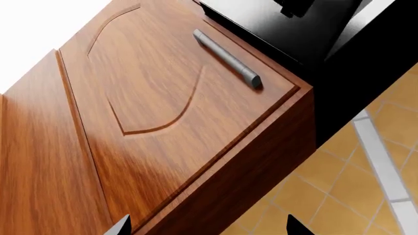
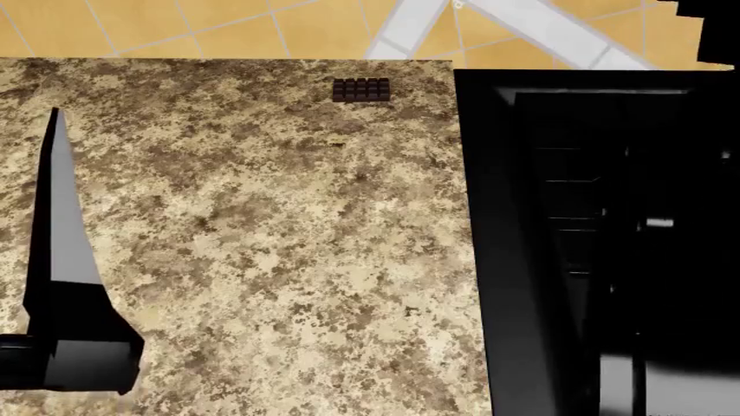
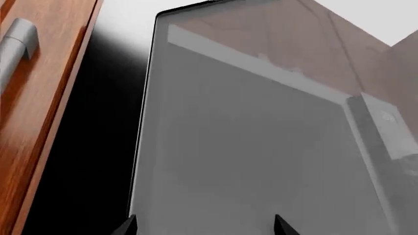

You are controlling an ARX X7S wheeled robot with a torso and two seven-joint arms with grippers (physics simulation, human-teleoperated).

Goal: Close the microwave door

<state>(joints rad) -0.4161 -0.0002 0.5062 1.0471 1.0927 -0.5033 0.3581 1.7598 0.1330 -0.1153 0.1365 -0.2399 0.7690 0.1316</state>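
Up close, the right gripper (image 3: 203,229) faces the microwave door (image 3: 248,147), fingers (image 3: 282,225) apart.

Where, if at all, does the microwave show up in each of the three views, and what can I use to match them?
Head view: the microwave is out of view; the black body on the right is the stove top, beside the speckled countertop.
Right wrist view: its grey glass door fills most of the picture.
Left wrist view: only a black corner, probably the microwave.
Shared landmark: the wooden cabinet door with a grey bar handle, in both wrist views.
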